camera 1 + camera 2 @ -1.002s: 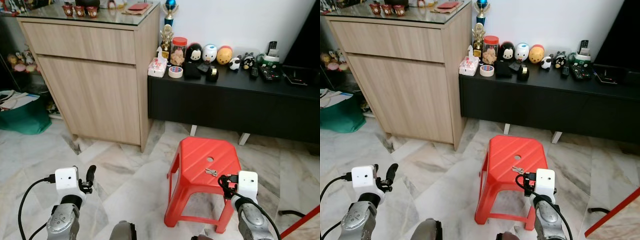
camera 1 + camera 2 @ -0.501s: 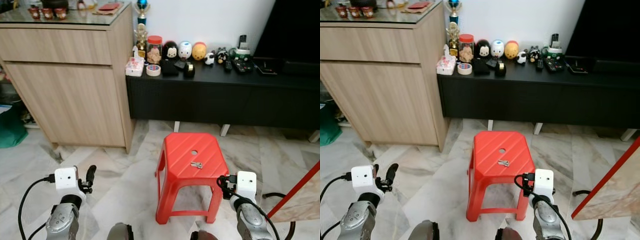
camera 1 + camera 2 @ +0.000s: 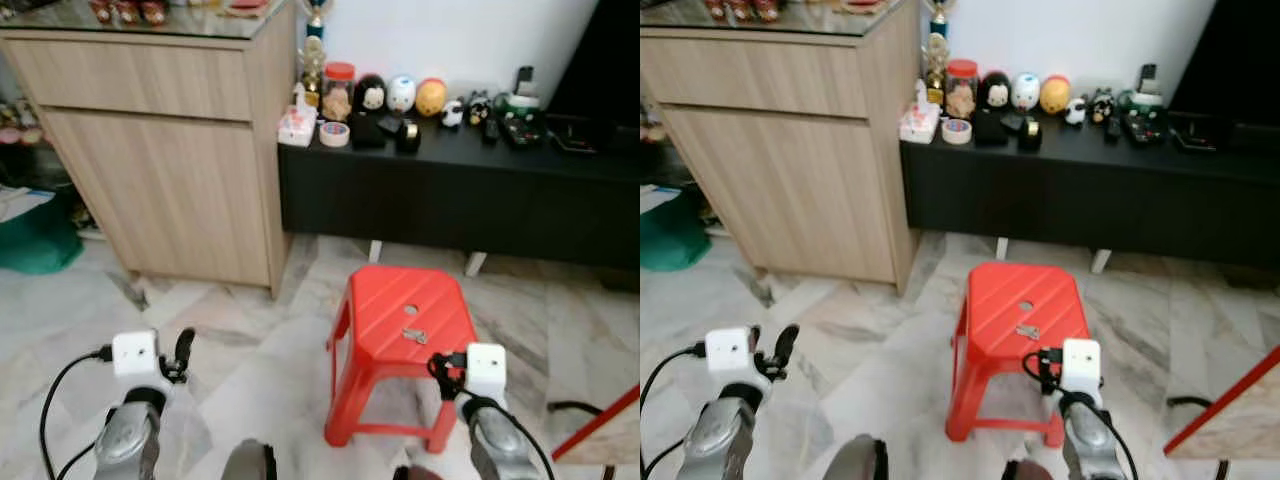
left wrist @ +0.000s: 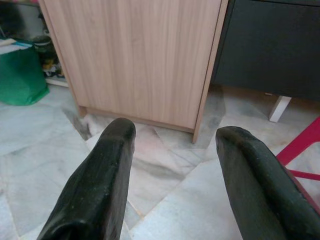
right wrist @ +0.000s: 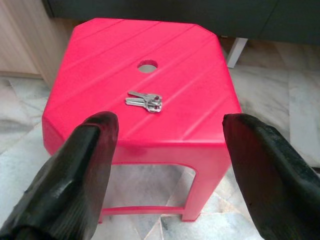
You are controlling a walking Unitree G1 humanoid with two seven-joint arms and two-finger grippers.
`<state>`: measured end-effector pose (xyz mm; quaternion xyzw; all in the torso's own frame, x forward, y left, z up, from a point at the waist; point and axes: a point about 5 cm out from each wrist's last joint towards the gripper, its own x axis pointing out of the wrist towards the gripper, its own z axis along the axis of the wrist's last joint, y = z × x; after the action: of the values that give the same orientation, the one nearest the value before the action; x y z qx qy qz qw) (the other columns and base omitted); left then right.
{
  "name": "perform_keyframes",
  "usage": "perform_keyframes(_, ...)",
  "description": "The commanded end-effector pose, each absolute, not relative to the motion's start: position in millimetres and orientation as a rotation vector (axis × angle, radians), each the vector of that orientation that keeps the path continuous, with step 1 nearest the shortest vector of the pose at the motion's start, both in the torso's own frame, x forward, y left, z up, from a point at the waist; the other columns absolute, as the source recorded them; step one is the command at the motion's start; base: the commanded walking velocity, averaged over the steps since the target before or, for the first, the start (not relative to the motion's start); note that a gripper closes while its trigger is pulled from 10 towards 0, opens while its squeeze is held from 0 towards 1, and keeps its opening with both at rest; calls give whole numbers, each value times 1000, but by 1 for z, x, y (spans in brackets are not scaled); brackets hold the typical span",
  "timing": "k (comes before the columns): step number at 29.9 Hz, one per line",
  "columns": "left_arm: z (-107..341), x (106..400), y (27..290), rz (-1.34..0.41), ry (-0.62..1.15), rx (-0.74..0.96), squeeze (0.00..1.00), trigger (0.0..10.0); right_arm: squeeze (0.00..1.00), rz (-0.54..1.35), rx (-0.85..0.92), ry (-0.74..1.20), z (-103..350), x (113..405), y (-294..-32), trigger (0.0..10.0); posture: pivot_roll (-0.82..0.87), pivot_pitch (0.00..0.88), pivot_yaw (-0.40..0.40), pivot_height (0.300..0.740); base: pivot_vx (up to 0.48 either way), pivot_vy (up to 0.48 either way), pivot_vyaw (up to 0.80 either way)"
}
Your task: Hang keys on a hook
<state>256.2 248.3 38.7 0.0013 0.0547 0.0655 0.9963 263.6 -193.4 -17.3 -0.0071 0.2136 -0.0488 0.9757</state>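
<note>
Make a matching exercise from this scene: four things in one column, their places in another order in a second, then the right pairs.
Things
1. keys
2. roll of tape
3. green bag
4. right hand

Places
A. on the black cabinet
B. on the floor beside the wooden cupboard
C. on the red stool
D. open, in front of the stool

Pairs: 1-C, 2-A, 3-B, 4-D

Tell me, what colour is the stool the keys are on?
Bright red stool; right wrist view shows it best.

Green bag (image 3: 40, 232) cut by edge
</note>
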Motion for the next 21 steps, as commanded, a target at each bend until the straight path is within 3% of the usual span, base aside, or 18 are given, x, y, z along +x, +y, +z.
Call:
perform_keyframes(1,38,257,246,120,118,7,0,10000,0,-112,-2,450,-20,261,-198,10000,65,0,-50,630,0,0,0)
perform_keyframes(8,37,257,247,126,119,10,0,10000,0,-108,4,457,-21,260,-196,10000,67,0,-51,630,0,0,0)
perform_keyframes(16,36,257,246,123,126,12,0,10000,0,-96,-6,459,-21,261,-196,10000,64,0,-48,630,245,0,0)
perform_keyframes(21,36,257,246,125,127,13,0,10000,0,-76,-24,460,-21,260,-192,10000,67,0,-50,630,248,0,411)
